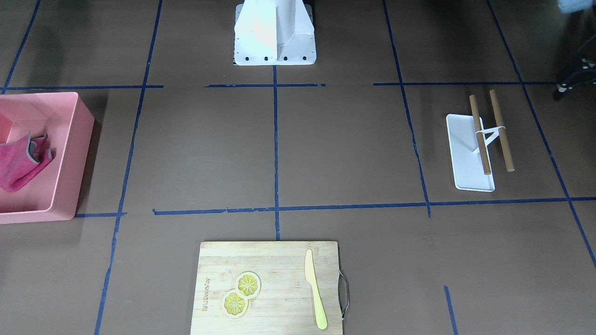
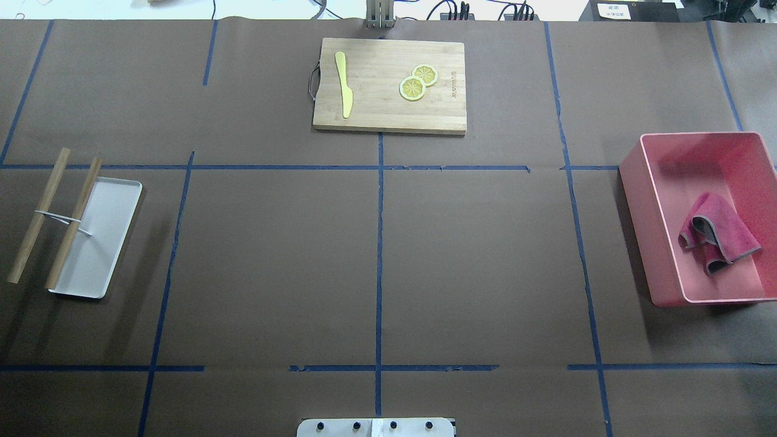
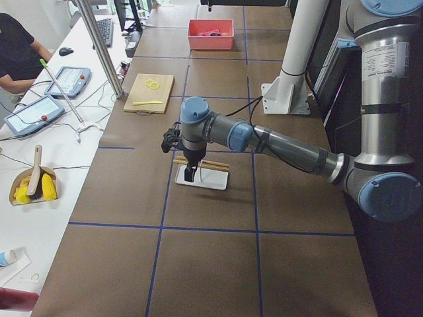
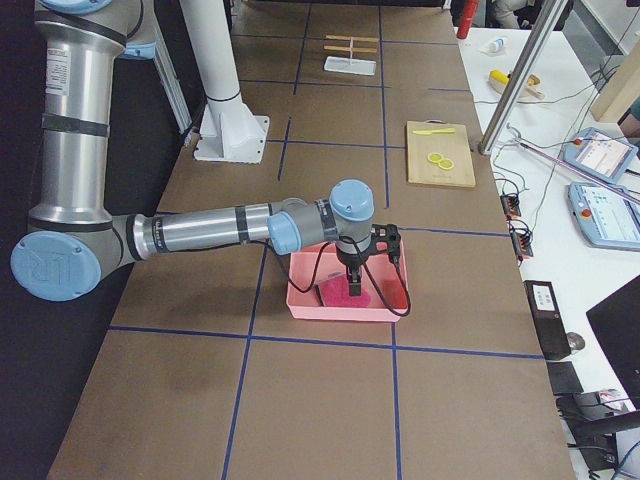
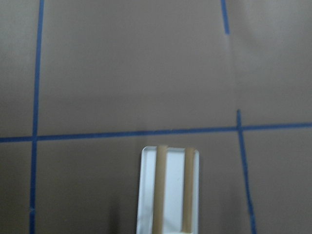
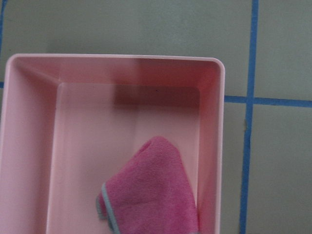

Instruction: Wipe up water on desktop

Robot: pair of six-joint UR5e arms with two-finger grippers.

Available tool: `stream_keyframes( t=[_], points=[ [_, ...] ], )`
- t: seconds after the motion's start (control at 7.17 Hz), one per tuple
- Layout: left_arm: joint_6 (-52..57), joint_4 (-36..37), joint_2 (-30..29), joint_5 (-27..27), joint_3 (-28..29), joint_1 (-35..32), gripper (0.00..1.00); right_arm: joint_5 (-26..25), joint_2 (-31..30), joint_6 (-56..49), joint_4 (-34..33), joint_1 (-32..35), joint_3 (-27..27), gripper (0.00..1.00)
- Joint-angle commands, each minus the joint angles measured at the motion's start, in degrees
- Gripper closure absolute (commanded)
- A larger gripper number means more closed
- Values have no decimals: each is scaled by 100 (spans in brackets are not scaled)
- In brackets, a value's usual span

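The desktop (image 2: 273, 261) is dark brown with blue tape lines; I make out no water on it. A pink cloth (image 2: 719, 233) lies crumpled in a pink bin (image 2: 634, 200) at the right; it also shows in the right wrist view (image 6: 151, 195). My right gripper (image 4: 355, 285) hangs over the bin above the cloth. My left gripper (image 3: 190, 175) hangs over a white tray (image 2: 103, 243) at the left. Both grippers show only in the side views, and both are open.
Two wooden sticks (image 2: 36, 221) joined by a white band are held up above the tray on a white post. A bamboo cutting board (image 2: 376, 109) at the far middle carries a yellow knife (image 2: 345, 91) and two lemon slices (image 2: 417, 82). The robot's base (image 1: 274, 42) stands at the near edge.
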Motion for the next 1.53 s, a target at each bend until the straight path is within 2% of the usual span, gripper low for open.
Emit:
stream_keyframes(
  t=[0.0, 0.14, 0.28, 0.56, 0.84, 0.98, 1.12, 1.4],
  points=[
    [1160, 171, 23, -368, 697, -820, 0, 4, -2, -696, -34, 358, -444, 0],
    [1161, 799, -55, -396, 550, -883, 0, 13, -2, -794, -191, 342, -436, 0],
    [1179, 1092, 5, -370, 384, -892, 0, 13, 128, -1038, -497, 394, -428, 0],
    [1214, 1069, 163, -256, 434, -875, 0, -197, 523, -1908, -1358, 631, -524, 0],
    [1171, 1051, 313, -265, 593, -875, 0, -181, 822, -2183, -1791, 842, -516, 0],
    [1222, 1051, 330, -273, 610, -884, 0, -207, 832, -2175, -1792, 834, -559, 0],
    [1232, 1008, 626, -300, 454, -884, 0, -120, 841, -2174, -1784, 843, -577, 0],
    [1214, 972, 769, -274, 400, -893, 0, -172, 614, -2183, -1775, 852, -402, 0]
  ],
)
